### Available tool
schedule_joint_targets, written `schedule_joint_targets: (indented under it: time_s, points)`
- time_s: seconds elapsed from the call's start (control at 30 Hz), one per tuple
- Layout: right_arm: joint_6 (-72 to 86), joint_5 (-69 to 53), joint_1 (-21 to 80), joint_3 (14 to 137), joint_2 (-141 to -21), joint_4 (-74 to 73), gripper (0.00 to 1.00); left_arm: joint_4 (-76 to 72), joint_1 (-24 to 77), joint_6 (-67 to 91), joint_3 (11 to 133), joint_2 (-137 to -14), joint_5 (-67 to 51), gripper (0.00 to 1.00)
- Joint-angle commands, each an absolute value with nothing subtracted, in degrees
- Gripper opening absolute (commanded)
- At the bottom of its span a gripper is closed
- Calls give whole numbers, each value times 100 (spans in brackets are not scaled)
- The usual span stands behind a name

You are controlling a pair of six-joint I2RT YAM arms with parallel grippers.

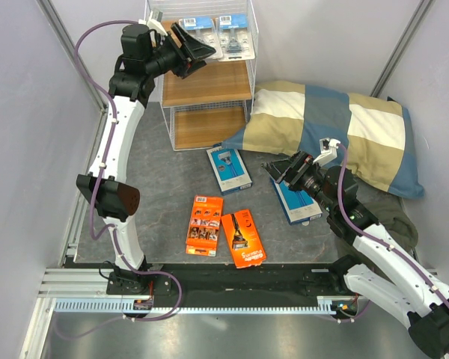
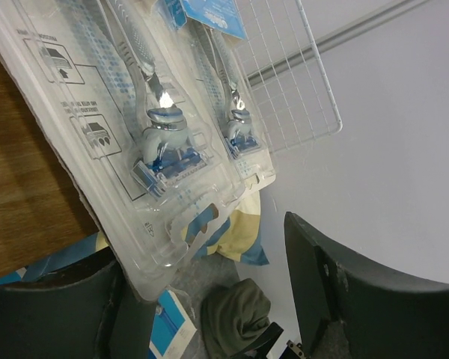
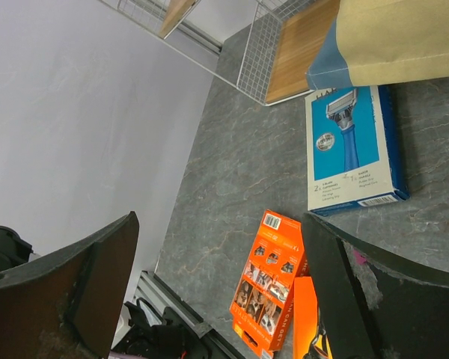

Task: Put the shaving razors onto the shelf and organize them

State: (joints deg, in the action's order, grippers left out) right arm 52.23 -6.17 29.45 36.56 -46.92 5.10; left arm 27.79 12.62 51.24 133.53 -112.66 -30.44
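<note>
Two clear blister razor packs [image 1: 197, 30] [image 1: 233, 34] lie side by side on the top tier of the white wire shelf [image 1: 208, 88]. In the left wrist view the nearer pack [image 2: 153, 142] hangs over the wooden tier's edge, its corner close to one finger [image 2: 52, 314]. My left gripper [image 1: 202, 56] [image 2: 209, 299] is open at that top tier with nothing between its jaws. On the floor lie two blue boxes [image 1: 229, 169] [image 1: 295, 202] and two orange packs [image 1: 204, 224] [image 1: 243, 238]. My right gripper [image 1: 278, 173] [image 3: 224, 299] hovers open over the right blue box.
A blue-and-beige checked pillow [image 1: 337, 134] lies right of the shelf, its corner over the lowest tier's front. An olive cloth [image 1: 393, 213] sits beside it. Grey walls close in both sides. The arms' base rail [image 1: 224, 280] runs along the near edge.
</note>
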Motion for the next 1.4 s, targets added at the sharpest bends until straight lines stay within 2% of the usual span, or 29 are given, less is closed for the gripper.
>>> schedule_joint_targets:
  time_s: [0.0,1.1,1.37]
  points:
    - [5150,-554,2927,3639,-4649,598,98,2900,1239,4992,13465,-11136,-3234,70]
    - [5159,-536,2927,3472,-4518,598,98,2426,853,5783,13377,-11364,-3638,69]
    - [5177,-527,2927,3437,-4491,580,98,2540,809,5731,12999,-11145,-3560,70]
